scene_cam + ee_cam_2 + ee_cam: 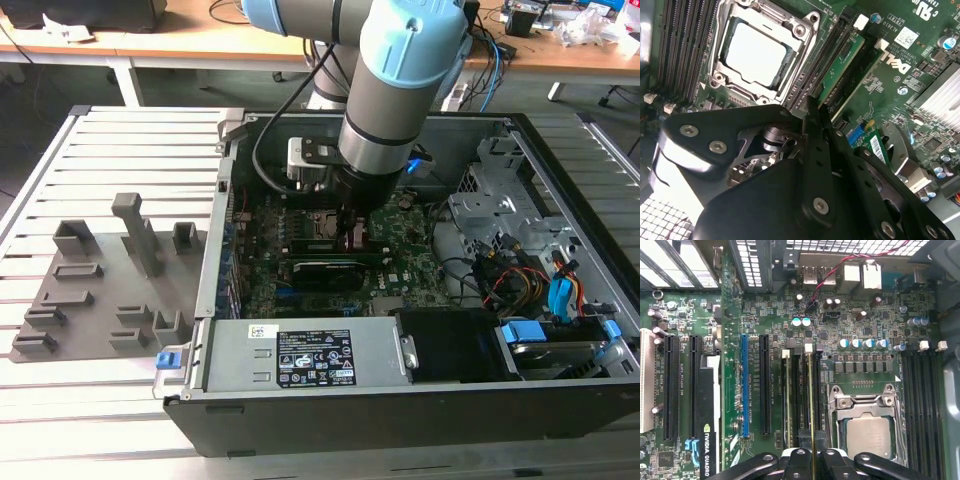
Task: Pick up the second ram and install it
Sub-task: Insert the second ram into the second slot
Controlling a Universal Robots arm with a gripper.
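Standing on edge in a memory slot beside the CPU socket, the second ram [811, 395] runs as a thin green-gold strip from a white latch down to the gripper [812, 456], whose black fingers [799, 460] close on it from either side in the first wrist view. In the second wrist view the gripper [812, 107] comes to a narrow point over the row of dark slots, with the fingertips pressed together and no gap showing between them; the stick itself is plain to see there, running up from the fingertips. Another module [786, 395] sits in a slot just beside it, on the side away from the socket. The CPU socket [865, 422], with its metal frame and bare silver chip, lies next to the slots, and a further bank of empty black memory slots [922, 405] flanks the socket's far side. All of this belongs to the motherboard [755, 315], which lies flat inside the open computer case [300, 415]. In the exterior view the robot arm [400, 90] reaches down into the middle of the case. The case rests on a slatted metal table [130, 150], and a grey fixture plate [100, 290] with upright blocks lies on the table toward the exterior view's left, well apart from the gripper.
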